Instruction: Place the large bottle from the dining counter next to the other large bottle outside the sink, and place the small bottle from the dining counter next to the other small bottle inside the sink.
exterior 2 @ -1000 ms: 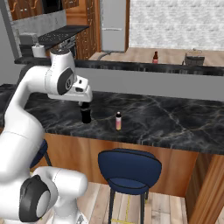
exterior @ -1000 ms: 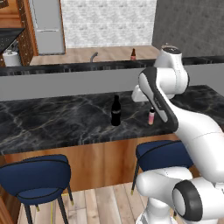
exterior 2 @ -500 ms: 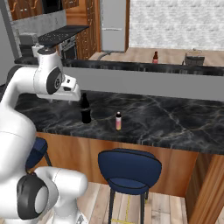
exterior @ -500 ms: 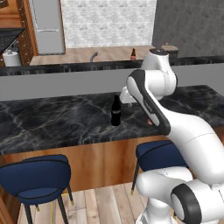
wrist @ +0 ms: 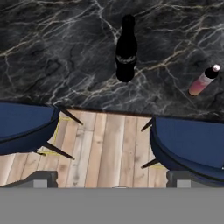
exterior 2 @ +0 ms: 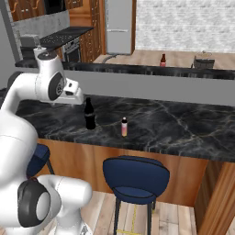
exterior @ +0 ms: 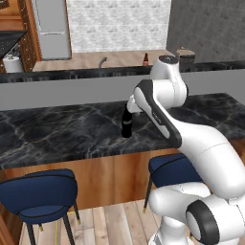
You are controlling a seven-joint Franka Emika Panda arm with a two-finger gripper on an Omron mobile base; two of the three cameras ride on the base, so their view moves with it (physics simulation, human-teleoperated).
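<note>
The long black, white-veined marble worktop [exterior: 57,134] runs across the foreground with a wooden front, and two blue stools [exterior 2: 133,176] stand at it. Behind it runs a second dark worktop [exterior 2: 137,69] carrying the curved metal faucet [exterior: 102,62] at the sink. The white arm [exterior: 158,100] reaches over the marble, its wrist just at 3 o'clock of the tall black bottle [exterior: 127,120] in the left base view. That black bottle stands upright on the marble near its front edge, touched by nothing. Seen from the camera on the hand, it sits at 12 o'clock, with the small pale-pink bottle [wrist: 202,81] at about 2 o'clock, well apart from it. In the right base view the pink bottle stands upright at 3 o'clock of the black one. The amber-brown bottle [exterior 2: 163,60] stands far back on the second worktop, at 3 o'clock of the faucet. The hand's fingers are visible at the bottom corners of its view; they stand wide open
</note>
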